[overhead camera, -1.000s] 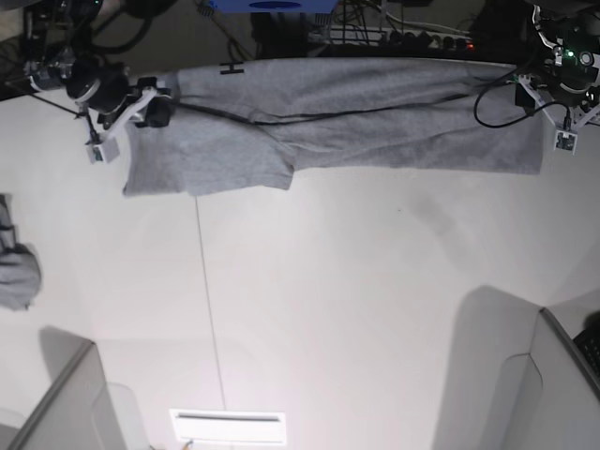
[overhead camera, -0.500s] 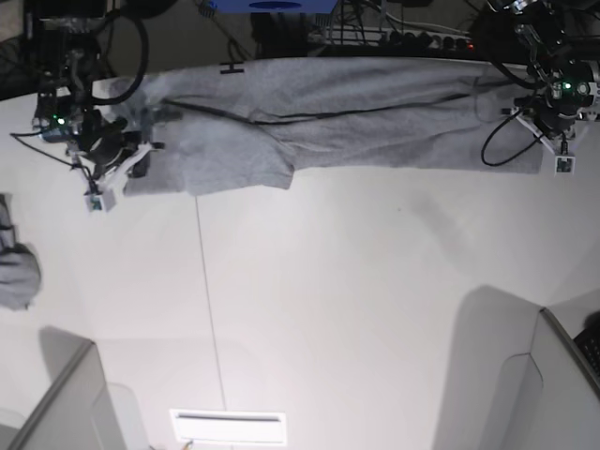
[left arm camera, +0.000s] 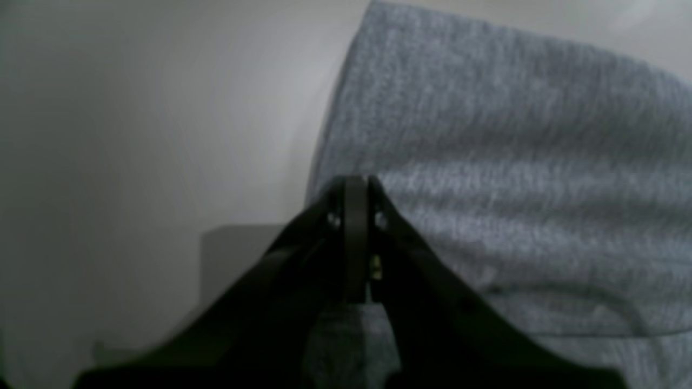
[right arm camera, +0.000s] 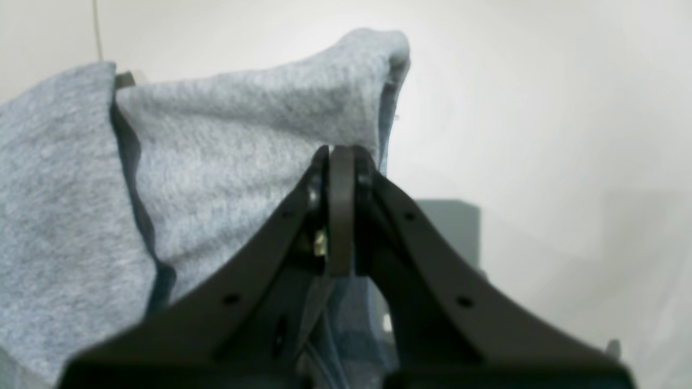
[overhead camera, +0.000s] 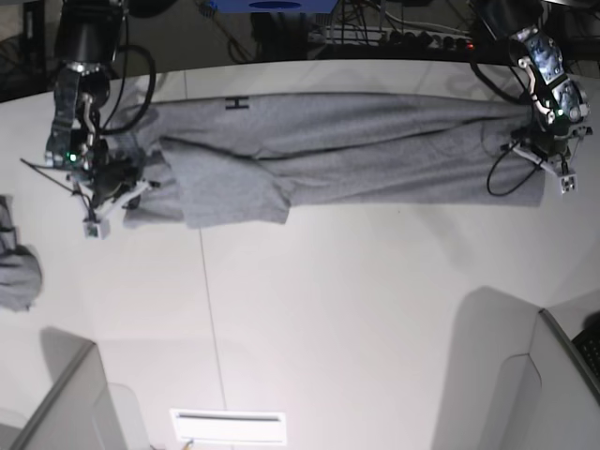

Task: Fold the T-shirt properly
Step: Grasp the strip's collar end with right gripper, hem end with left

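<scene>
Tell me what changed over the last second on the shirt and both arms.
Both tools came down onto the T-shirt ends and closed: the left tool and right tool now pinch fabric, bunching the sleeve end. The small grey cloth lump stayed put.

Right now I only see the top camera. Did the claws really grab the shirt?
Observer: Yes. In the left wrist view the left gripper has its jaws shut on the edge of the T-shirt.
Operator: And the other one?
Observer: The right gripper is shut on the T-shirt too, with a peak of cloth standing up above its tips.
Operator: Is anything else under it?
Observer: Beside that peak, more of the T-shirt and the bare white table show.
</scene>
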{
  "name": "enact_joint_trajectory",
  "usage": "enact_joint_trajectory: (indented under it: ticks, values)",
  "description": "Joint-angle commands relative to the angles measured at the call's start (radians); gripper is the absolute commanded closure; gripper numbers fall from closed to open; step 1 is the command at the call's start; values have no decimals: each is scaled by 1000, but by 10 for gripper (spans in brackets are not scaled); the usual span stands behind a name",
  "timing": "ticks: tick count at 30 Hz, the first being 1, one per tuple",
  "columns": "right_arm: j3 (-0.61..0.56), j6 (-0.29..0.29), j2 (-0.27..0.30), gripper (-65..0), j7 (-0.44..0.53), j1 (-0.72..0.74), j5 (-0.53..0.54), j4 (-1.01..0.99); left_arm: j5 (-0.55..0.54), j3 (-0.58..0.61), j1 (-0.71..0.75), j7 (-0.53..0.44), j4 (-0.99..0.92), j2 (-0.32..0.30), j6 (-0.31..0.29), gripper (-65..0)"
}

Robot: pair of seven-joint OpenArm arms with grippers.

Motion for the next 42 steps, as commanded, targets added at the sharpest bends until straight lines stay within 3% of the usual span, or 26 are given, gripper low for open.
enact_joint_trajectory:
  ticks: [1,5,8,17,19,23,25,27,32,33,37,39,42]
  values:
    - [1,-20,13,0,-48,15,-45,-18,7,5,-19,44,-3,-1,-1,0]
    - [1,-20,22,0,-51,54,-45,-17,7,5,-97,53,-2,-1,-1,0]
    - [0,-20,22,0,-77,57,-43,40,7,5,-148,132,17,-3,-3,0]
    - [0,-11,-1,0,-239,49,-39,456,-5,-2,-185,287,294,-3,-13,0]
    - [0,-11,-9,0,-267,37,-39,536,-5,-8,-179,311,333,-3,-56,0]
    - [0,-11,-52,0,-268,-25,-39,632,-5,-107,-139,343,345,-3,-230,0]
    - [0,-10,-75,0,-267,-55,-39,628,-4,-134,-97,342,345,-3,-283,0]
    - [-6,-10,-101,0,-245,-91,-39,626,-5,-159,-56,330,345,-3,-323,0]
    - [-12,-10,-147,0,-163,-166,-39,614,-93,-231,21,261,328,-3,-323,0]
    - [-14,-8,-156,0,-160,-173,-39,606,-143,-251,32,258,314,-3,-323,-30]
    - [-48,-8,-158,0,-158,-192,-39,592,-304,-331,38,259,219,-21,-323,-347]
    - [-54,-8,-158,0,-160,-193,-39,595,-335,-320,36,259,167,-38,-323,-467]
    - [-54,-8,-162,0,-163,-193,-39,594,-349,-298,24,256,107,-47,-323,-573]
